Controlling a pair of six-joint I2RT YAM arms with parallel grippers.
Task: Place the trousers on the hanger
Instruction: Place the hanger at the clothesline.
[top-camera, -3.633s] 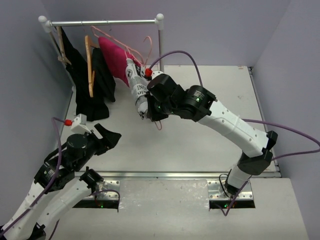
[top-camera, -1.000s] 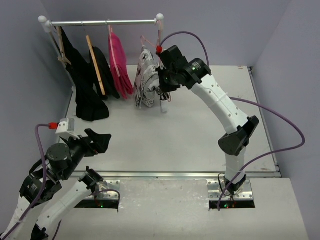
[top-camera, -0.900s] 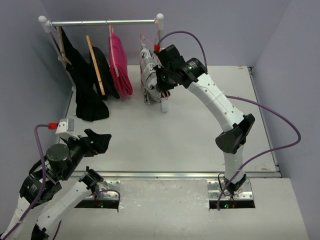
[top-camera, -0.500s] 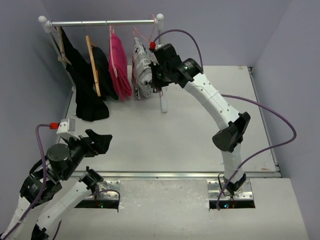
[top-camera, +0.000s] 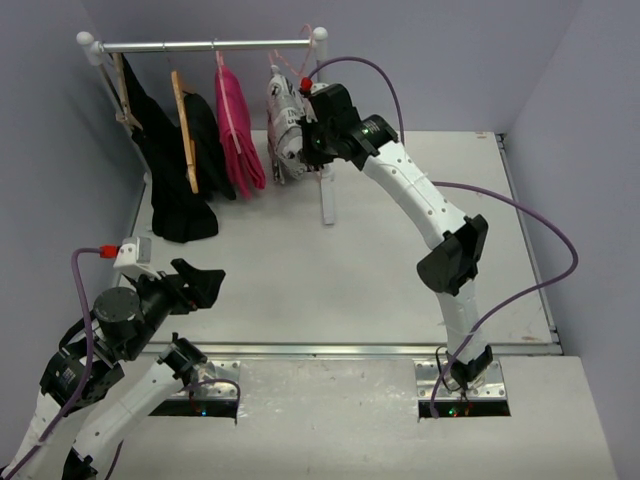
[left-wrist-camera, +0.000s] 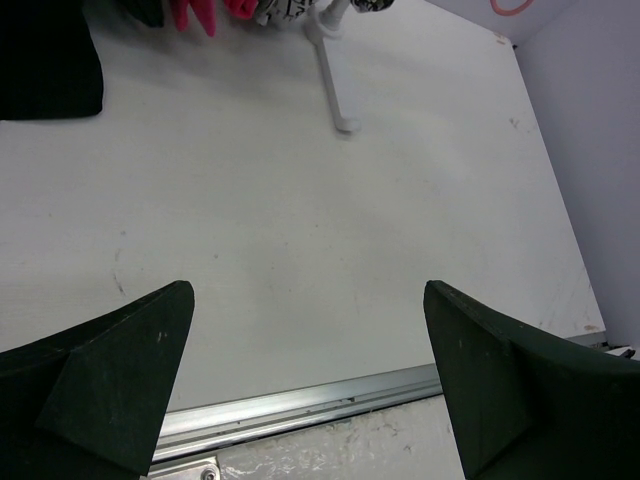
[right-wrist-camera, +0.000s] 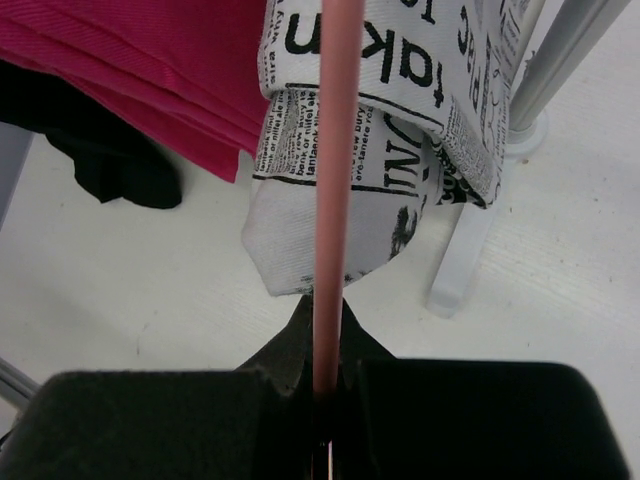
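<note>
Operator: Grip first. How do the jaws of the right gripper (right-wrist-camera: 325, 350) stand?

Observer: Together, pinched on the thin pink wire of the hanger (right-wrist-camera: 335, 150). In the right wrist view that wire runs straight away from the fingertips, up the middle of the frame.

Operator: And the trousers (right-wrist-camera: 400, 130)?

Observer: Draped in folds over the hanger, just beyond the fingers and mostly to the right of the wire, their loose end hanging down toward the table (top-camera: 400, 270). From above they hang at the right end of the rail (top-camera: 200, 45), between the pink garment (top-camera: 235, 120) and the end post (top-camera: 325, 200).

Operator: Which way does the hanger point?

Observer: From the gripped wire to the hook it stands near upright, hook uppermost and trousers below. The hook sits at rail height, close beside the post's cap. Whether it is over the bar cannot be told. The rail runs left to right, crosswise to the hook, so the coming move likely turns on settling the hook down onto the bar.

Operator: Which arm is nearer?

Observer: The right one, plainly. The left gripper (top-camera: 203, 284) is well apart, by the table's near edge, its fingers spread wide on nothing
</note>
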